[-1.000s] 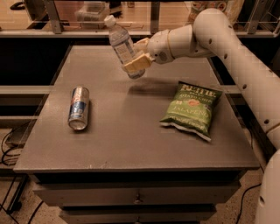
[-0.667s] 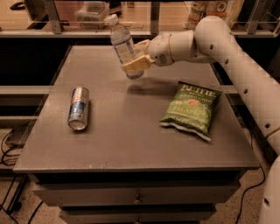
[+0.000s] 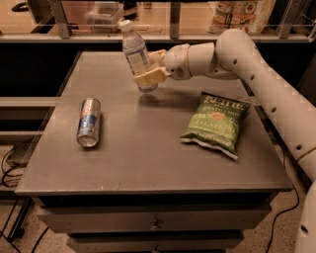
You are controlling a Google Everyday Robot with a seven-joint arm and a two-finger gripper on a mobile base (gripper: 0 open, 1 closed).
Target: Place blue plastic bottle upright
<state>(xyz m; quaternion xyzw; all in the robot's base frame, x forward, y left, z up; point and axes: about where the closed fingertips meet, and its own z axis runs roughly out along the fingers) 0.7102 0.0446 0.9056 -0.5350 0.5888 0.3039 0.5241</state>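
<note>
Camera view, and the gripper (image 3: 148, 67) is over the far half of the table (image 3: 148, 168), clamped on the bottle (image 3: 136, 55). One tan finger (image 3: 148, 78) crosses the front of the lower part of the bottle, the other shows behind it. The grip sits low, under the pale label, with the base poking out just below the front finger.

The bottle is close to upright but not quite. Its white cap (image 3: 126, 25) leans to the left in the picture, and the base sits further right. A soft shadow lies on the tabletop right under it. The base looks just clear of the surface, though I cannot tell for certain that it isn't touching.

The white arm (image 3: 256, 74) sweeps in from the right edge, passing above the chip bag (image 3: 216, 123). That green bag lies flat on the right side of the table, near the bottle but apart from it.

Over on the left, the can (image 3: 89, 122) lies on its side, one end facing the front edge, well apart from the bottle and gripper.

Below the tabletop there is a drawer front (image 3: 153, 220). Behind the table runs a shelf rail (image 3: 173, 35), with a clear container (image 3: 105, 13) and a snack bag (image 3: 242, 14) beyond it.
</note>
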